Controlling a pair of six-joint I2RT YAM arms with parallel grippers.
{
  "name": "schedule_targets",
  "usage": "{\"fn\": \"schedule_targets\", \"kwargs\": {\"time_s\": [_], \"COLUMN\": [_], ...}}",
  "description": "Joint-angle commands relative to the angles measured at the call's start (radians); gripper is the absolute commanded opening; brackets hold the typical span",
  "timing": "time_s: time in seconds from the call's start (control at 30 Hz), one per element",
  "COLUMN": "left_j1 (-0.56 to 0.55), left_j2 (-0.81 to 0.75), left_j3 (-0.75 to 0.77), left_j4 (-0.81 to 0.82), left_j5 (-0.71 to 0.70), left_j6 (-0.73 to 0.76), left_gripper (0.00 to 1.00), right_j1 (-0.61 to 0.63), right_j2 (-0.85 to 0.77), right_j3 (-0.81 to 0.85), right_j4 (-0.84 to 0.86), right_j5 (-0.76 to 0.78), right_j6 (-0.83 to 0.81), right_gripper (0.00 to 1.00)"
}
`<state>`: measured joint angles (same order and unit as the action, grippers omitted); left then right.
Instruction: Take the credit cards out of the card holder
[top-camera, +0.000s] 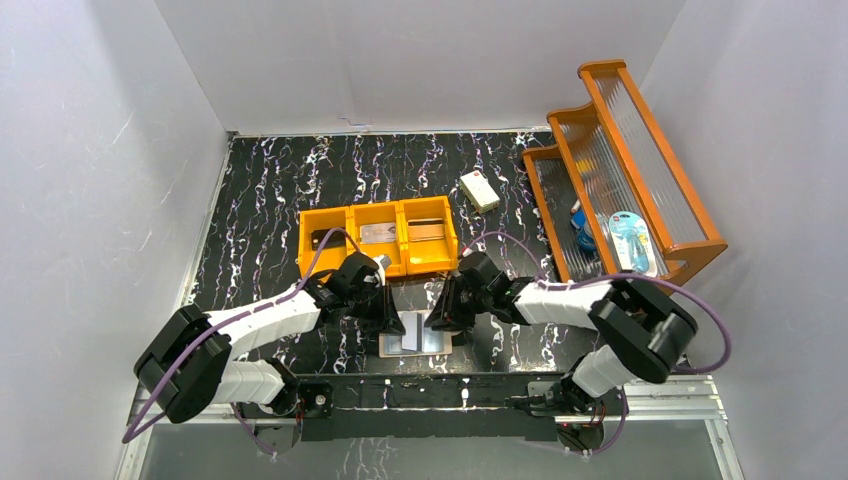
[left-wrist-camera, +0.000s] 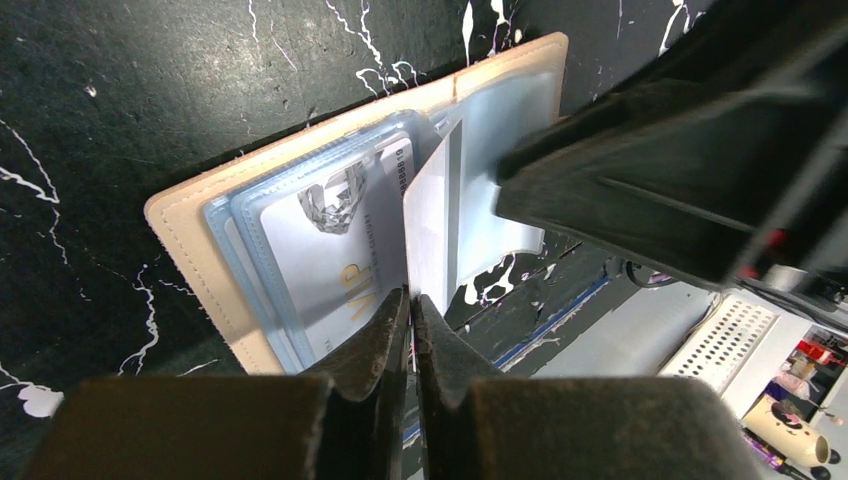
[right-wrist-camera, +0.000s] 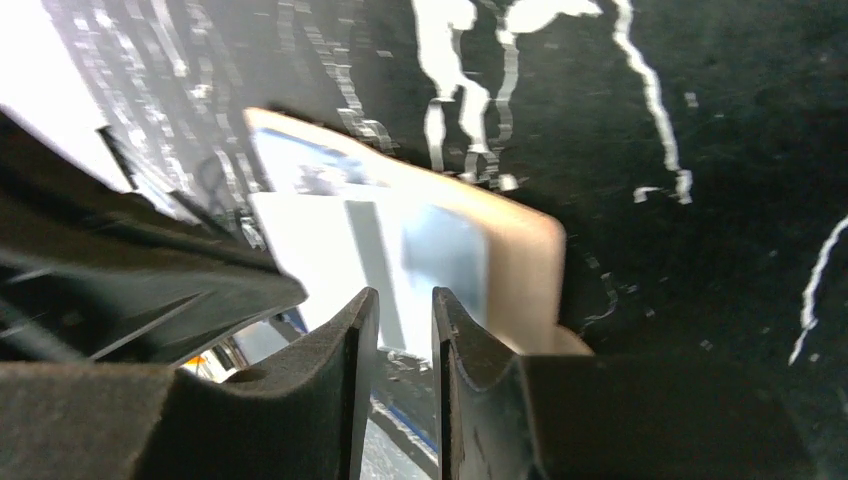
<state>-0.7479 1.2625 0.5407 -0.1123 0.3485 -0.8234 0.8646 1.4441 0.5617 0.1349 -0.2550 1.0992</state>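
Note:
The card holder (top-camera: 415, 338) lies open near the table's front edge, peach-pink outside with pale blue-grey pockets (left-wrist-camera: 250, 215). A silver-grey card marked VIP (left-wrist-camera: 345, 250) sits in its left pocket. My left gripper (left-wrist-camera: 411, 297) is shut on the lower edge of a white card (left-wrist-camera: 430, 215), which stands tilted up over the fold, partly out of the holder. My right gripper (right-wrist-camera: 405, 295) has its jaws a little apart with nothing between them, over the holder's right panel (right-wrist-camera: 520, 260). In the left wrist view its dark tip (left-wrist-camera: 560, 185) is over that panel. In the top view the grippers sit left (top-camera: 388, 318) and right (top-camera: 440, 318) of the holder.
An orange three-compartment bin (top-camera: 378, 213) stands just behind the grippers, with cards in its compartments. A white box (top-camera: 480, 190) lies behind it to the right. An orange tiered rack (top-camera: 620, 150) with small items fills the right side. The table's metal front rail (top-camera: 420, 385) is close below the holder.

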Motion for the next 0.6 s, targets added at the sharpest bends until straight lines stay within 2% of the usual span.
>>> {"fn": "schedule_targets", "kwargs": {"time_s": [0.0, 0.2, 0.3, 0.43, 0.5, 0.57], "left_j1": [0.002, 0.002, 0.002, 0.002, 0.002, 0.002], "left_j2": [-0.009, 0.025, 0.041, 0.061, 0.075, 0.082], "left_j3": [0.024, 0.008, 0.010, 0.016, 0.026, 0.039], "left_j4": [0.010, 0.099, 0.115, 0.112, 0.081, 0.047], "left_j5": [0.032, 0.111, 0.124, 0.118, 0.105, 0.088], "left_j6": [-0.011, -0.039, -0.044, -0.042, -0.033, -0.017], "left_gripper": [0.08, 0.21, 0.24, 0.23, 0.19, 0.10], "right_j1": [0.002, 0.003, 0.003, 0.003, 0.003, 0.003], "right_j2": [0.099, 0.150, 0.136, 0.123, 0.120, 0.114], "right_j3": [0.019, -0.050, -0.071, -0.089, -0.094, -0.096], "right_j4": [0.020, 0.066, 0.062, 0.063, 0.063, 0.061], "right_j5": [-0.055, -0.046, -0.023, -0.011, -0.007, -0.001], "right_j6": [-0.010, 0.042, 0.055, 0.061, 0.063, 0.065], "right_gripper": [0.34, 0.29, 0.28, 0.27, 0.27, 0.27]}}
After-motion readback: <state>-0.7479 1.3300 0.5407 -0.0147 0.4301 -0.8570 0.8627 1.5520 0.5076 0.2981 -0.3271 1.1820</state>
